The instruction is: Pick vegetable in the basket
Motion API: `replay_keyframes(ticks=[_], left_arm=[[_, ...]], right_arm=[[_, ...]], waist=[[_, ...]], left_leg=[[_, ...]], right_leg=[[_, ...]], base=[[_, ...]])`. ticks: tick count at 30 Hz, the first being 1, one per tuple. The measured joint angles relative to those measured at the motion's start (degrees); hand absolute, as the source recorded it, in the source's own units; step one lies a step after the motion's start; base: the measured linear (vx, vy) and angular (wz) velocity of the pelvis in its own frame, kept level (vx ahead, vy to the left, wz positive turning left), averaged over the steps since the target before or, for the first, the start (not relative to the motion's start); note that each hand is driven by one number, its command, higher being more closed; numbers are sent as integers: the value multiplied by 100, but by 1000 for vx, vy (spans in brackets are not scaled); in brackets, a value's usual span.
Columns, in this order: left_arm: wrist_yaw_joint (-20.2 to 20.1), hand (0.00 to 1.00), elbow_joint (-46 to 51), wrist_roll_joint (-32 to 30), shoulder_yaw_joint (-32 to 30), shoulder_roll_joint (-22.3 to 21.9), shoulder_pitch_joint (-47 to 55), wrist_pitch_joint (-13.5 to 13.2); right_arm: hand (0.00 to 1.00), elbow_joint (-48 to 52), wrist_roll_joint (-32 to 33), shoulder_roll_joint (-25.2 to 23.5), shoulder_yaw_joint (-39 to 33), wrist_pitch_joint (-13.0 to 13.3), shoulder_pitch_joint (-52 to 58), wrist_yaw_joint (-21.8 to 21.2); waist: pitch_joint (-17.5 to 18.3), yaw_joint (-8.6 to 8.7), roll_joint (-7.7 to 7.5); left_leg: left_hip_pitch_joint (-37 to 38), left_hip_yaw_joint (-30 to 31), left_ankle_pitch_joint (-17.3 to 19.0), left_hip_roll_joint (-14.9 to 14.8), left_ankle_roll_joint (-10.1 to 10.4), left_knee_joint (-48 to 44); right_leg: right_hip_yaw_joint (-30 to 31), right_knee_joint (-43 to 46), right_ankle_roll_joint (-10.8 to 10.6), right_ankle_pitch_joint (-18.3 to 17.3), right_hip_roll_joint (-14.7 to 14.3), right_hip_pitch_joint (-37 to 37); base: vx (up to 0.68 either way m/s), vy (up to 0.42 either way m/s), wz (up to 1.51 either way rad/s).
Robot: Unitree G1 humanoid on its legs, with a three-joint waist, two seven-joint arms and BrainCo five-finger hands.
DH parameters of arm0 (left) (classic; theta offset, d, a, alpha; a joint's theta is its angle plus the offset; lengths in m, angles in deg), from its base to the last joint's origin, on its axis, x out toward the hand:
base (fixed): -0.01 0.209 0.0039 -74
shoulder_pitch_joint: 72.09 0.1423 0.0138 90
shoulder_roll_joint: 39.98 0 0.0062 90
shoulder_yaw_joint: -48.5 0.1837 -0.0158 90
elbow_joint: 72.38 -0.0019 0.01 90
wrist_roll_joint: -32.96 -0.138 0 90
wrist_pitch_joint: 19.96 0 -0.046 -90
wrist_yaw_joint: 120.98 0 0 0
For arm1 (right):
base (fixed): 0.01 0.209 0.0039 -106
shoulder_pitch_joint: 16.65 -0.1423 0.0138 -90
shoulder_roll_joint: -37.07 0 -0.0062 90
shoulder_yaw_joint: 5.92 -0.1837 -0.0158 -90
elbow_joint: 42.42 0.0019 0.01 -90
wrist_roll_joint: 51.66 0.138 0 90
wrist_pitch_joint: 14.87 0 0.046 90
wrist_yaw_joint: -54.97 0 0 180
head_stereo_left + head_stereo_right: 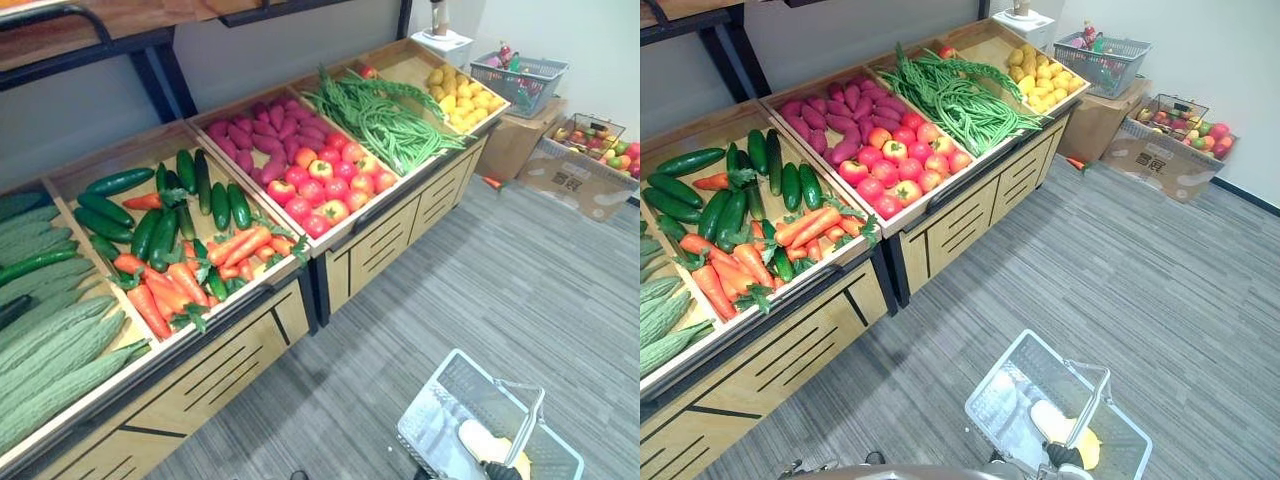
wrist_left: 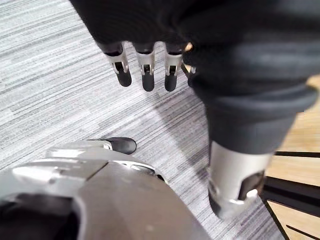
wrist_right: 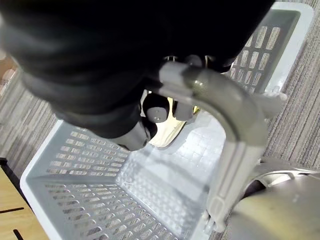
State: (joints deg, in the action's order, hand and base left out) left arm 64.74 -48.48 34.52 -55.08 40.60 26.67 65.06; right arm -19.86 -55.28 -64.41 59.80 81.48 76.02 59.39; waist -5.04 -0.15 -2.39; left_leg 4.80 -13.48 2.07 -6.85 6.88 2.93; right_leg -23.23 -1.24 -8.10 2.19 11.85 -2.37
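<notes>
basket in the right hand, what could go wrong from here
1. The basket hangs by its handle from the right hand. A quick turn could swing it and tip out the pale item inside.
2. Carrots and cucumbers lie mixed with leafy tops in one bin. The open left hand, low over the floor, might drag a neighbour out with its pick.
</notes>
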Motion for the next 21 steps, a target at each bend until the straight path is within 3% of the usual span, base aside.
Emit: replay_keyframes(ticks=[2,5,8,10,12,14,17,21], left_arm=[[-46,0,6,7,53,5,-4,-16],[-163,0,14,55,213,33,-4,-119],[-186,0,14,66,196,33,5,-125],[-187,0,9,67,174,-33,40,-125],[-193,0,18,80,69,-111,52,-128],[-193,0,78,247,-98,-201,70,-141],[-193,0,124,270,-125,-231,115,-140],[-191,0,123,270,-213,-280,121,-136]], right_arm=[[100,8,16,1,0,14,-2,-5],[100,29,14,25,-1,32,-23,-7],[100,13,12,117,-7,22,100,-1],[100,13,7,248,-9,23,123,-1],[100,13,7,318,-21,21,133,5],[100,5,5,368,-227,13,170,13],[100,18,-16,354,-268,11,195,20],[100,17,-32,327,-259,-26,227,19]], waist=[[-4,10,19],[-30,23,27],[-41,72,60],[-82,39,167],[-117,27,267],[-188,-14,266],[-198,-21,283],[-188,-55,306]], left_leg=[[51,-3,0,-15,0,-8],[27,106,3,-46,1,-111],[-188,403,194,-103,15,-546],[-494,623,387,-184,-2,-1060],[-632,650,432,-203,-55,-1410],[-1027,549,271,-95,-258,-2232],[-1111,68,16,-56,-350,-2203],[-1125,-481,-171,-24,-377,-1546]], right_leg=[[49,134,68,-62,3,17],[121,839,143,-474,110,239],[-36,1242,86,-881,189,220],[-130,1396,38,-1045,170,209],[-125,1451,6,-1127,158,179],[-309,1440,-37,-1163,345,-55],[-521,1251,-89,-1161,454,-312],[-618,663,-134,-936,228,-429]], base=[[-4,-3,-4],[-50,-20,19],[-71,-65,45],[-57,-59,38],[-26,-36,47],[-33,-28,55],[-2,-20,57],[-4,-32,61]])
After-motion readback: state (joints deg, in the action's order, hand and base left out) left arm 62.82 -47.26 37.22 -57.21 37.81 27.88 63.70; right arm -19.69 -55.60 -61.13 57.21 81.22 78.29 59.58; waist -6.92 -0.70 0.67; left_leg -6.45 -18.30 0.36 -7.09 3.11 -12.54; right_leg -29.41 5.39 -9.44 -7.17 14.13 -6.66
